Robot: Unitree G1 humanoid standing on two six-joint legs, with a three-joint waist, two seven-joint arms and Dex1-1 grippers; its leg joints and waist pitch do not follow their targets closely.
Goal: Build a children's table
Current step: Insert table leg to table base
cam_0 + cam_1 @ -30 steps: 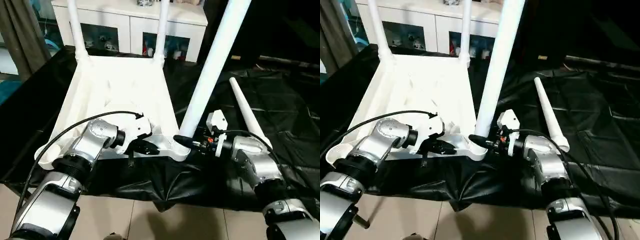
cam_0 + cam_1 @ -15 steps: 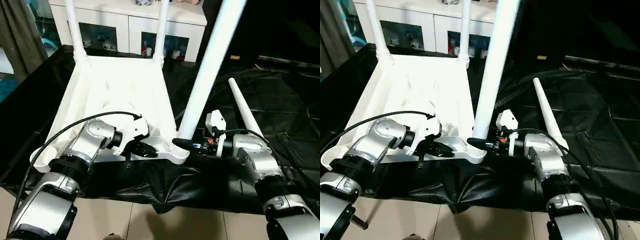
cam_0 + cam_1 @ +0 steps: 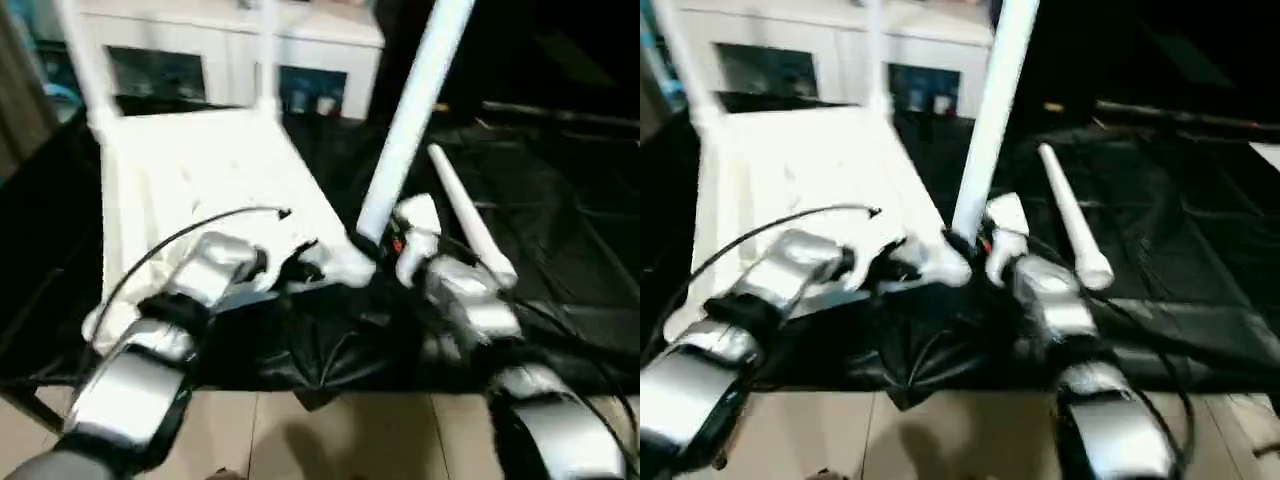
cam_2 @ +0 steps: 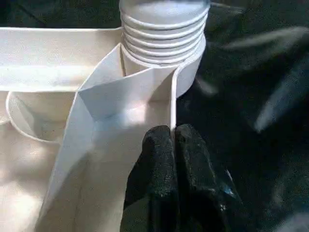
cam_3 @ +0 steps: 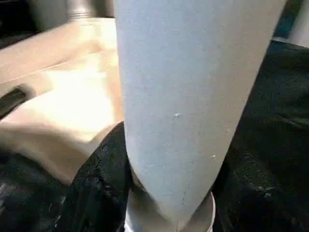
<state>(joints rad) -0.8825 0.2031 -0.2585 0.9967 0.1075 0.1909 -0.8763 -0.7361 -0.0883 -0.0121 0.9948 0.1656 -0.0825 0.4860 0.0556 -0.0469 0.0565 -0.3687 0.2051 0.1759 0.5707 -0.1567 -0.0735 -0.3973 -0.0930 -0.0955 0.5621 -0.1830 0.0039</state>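
While the white plastic rectangular tabletop (image 3: 190,175) lies upside down on the black plastic sheet (image 3: 560,240), ribbed underside up, three of four legs are seen standing in corner sockets, so the build is judged roughly three-quarters done

Two long white tapered tube legs (image 3: 268,60) are seated at the far corners, in front of the white glass-door cabinet (image 3: 220,60). A third white tube leg (image 3: 410,110) stands in the near right-hand rounded corner socket (image 4: 164,72); in the left wrist view its ribbed threaded end is seen partly above the socket rim, so it is judged not fully home. The fourth white tapered tube leg (image 3: 468,222) lies loose on the sheet, just beside the right arm, and the near left-hand corner is judged to be left without a leg

Right gripper (image 5: 169,193): black fingers stand closed, wrapped round the base of the third leg just above the socket, holding it. Left gripper (image 4: 171,145): fingers closed, pinching the tabletop's thin edge wall just below that socket

Left to do, as judged: the third leg seated fully, the fourth fitted, the table turned upright

Tabletop looks clean, glossy, undamaged; legs are plain and smooth
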